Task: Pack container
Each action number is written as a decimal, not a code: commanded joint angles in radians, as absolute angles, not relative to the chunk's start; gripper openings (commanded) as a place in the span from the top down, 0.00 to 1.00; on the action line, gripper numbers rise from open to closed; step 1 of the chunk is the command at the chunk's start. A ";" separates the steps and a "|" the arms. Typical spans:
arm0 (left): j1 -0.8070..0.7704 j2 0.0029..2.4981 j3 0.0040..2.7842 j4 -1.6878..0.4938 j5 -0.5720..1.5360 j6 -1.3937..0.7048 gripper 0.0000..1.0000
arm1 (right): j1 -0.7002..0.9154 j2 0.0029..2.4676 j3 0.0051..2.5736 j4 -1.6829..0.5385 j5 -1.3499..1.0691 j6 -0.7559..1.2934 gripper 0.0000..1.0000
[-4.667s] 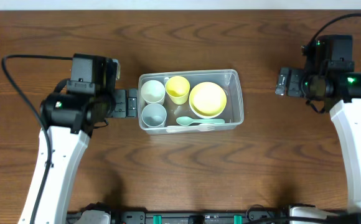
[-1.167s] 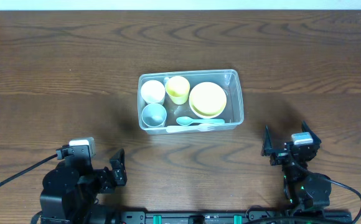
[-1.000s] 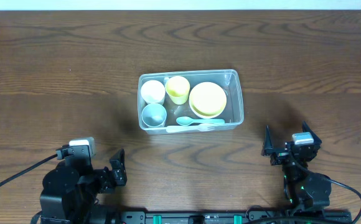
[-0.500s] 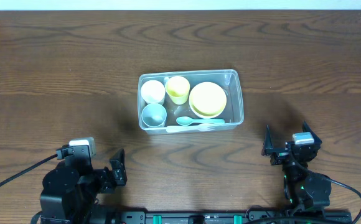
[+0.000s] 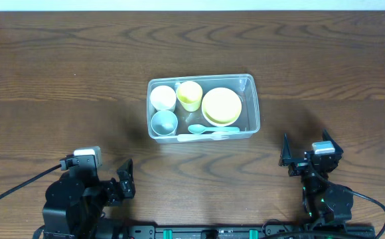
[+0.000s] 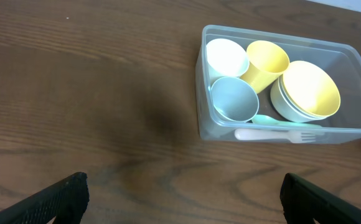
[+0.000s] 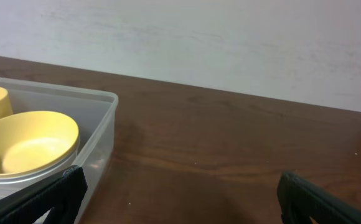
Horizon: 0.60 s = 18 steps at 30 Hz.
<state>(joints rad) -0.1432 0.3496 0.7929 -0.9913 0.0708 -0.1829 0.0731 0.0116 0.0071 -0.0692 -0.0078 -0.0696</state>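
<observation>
Container (image 5: 248,99) sits flat on the dark wood worktop (image 5: 60,79), about mid-table, long side running left to right, no lid on it. Inside, at its left end: a white cup (image 5: 162,97) at the far corner, a pale blue cup (image 5: 164,122) just nearer to you, both upright and mouth up. A yellow cup (image 5: 190,94) stands beside the white one along the far wall. The right half holds a yellow bowl (image 5: 221,106); from the wrist views it looks nested in a paler bowl beneath, only the rim of that one showing. Along the near wall lie a mint green spoon (image 5: 202,129) and a white fork (image 5: 206,137), side by side, the fork closest to the wall. Your left hand (image 6: 183,199) is held well up at the near edge of the worktop, fingers spread wide apart, nothing between them. Your right hand (image 5: 305,154) is at the near edge on the other side, fingers likewise wide apart and holding nothing. Both hands are well apart from the container and touch none of its contents
</observation>
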 commanded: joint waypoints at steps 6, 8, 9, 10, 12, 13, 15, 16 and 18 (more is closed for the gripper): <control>-0.055 0.281 0.737 -0.992 0.048 -0.143 0.02 | 0.065 0.005 0.006 -0.075 0.002 -0.057 0.01; -0.029 0.225 0.676 -0.978 0.040 -0.143 0.02 | 0.065 0.005 0.006 -0.075 0.002 -0.057 0.01; -0.020 0.196 0.640 -0.958 0.033 -0.143 0.02 | 0.065 0.005 0.006 -0.075 0.002 -0.057 0.01; -0.012 0.164 0.599 -0.929 0.028 -0.140 0.02 | 0.065 0.005 0.006 -0.075 0.002 -0.057 0.01; 0.006 0.104 0.511 -0.842 0.014 -0.139 0.02 | 0.065 0.005 0.006 -0.075 0.002 -0.057 0.01; 0.014 0.076 0.468 -0.788 0.010 -0.139 0.02 | 0.065 0.005 0.006 -0.075 0.002 -0.057 0.01; 0.030 0.025 0.377 -0.662 0.010 -0.139 0.02 | 0.065 0.005 0.006 -0.075 0.002 -0.057 0.01; 0.036 0.005 0.336 -0.598 0.010 -0.140 0.02 | 0.065 0.005 0.006 -0.075 0.002 -0.057 0.01; 0.039 0.005 0.263 -0.462 0.010 -0.139 0.02 | 0.065 0.005 0.006 -0.075 0.002 -0.057 0.01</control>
<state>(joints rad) 0.0269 0.0242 0.3431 -0.5636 0.0284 -0.1543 0.0731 0.0116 0.0071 -0.0704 -0.0055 -0.0696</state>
